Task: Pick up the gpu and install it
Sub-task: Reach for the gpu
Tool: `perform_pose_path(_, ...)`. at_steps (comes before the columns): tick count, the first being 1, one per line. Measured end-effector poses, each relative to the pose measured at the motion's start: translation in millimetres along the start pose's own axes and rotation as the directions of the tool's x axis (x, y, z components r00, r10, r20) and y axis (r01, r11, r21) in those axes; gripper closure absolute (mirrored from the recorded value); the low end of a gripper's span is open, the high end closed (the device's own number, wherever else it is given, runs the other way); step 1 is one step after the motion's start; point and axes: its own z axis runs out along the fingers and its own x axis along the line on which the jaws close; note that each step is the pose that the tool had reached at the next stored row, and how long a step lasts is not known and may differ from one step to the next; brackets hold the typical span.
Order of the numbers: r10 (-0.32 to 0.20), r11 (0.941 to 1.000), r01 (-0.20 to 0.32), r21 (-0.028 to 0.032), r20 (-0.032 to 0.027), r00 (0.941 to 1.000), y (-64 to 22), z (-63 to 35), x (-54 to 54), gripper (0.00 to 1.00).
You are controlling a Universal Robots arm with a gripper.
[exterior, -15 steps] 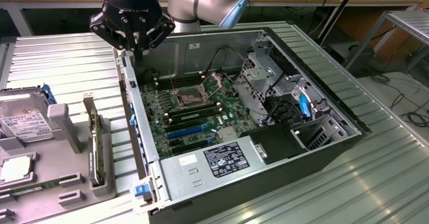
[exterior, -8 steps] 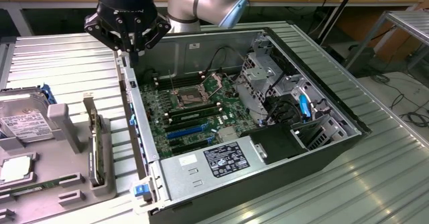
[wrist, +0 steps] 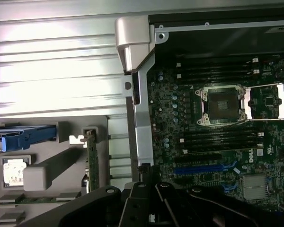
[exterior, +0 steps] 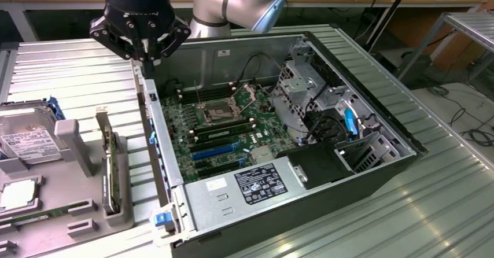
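The gpu (exterior: 109, 166) stands on its edge in a slot of the grey holder (exterior: 73, 148) at the exterior view's left, green board with a dark face and a silver bracket at its far end. In the wrist view the gpu (wrist: 91, 163) appears edge-on as a thin green strip. My gripper (exterior: 147, 60) hangs high over the far end of the left wall of the open computer case (exterior: 386, 154), well beyond the card's far end and apart from it. Its black fingers are shut with nothing between them. The gripper (wrist: 144, 182) shows dark in the wrist view, over the case wall.
The holder also carries a hard drive (exterior: 27, 137) in a blue caddy, a processor (exterior: 15, 195) and a memory stick (exterior: 37, 216). Inside the case lie the motherboard (exterior: 224, 119) with blue card slots (exterior: 218, 151), a drive cage (exterior: 305, 90) and a power supply (exterior: 255, 185).
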Motion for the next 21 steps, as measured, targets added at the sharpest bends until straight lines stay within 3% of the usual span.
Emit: perform_pose_path(21,0.0,1.0,0.0,0.0001,-0.0001,1.0,-2.2,-0.4,25.3,0.89)
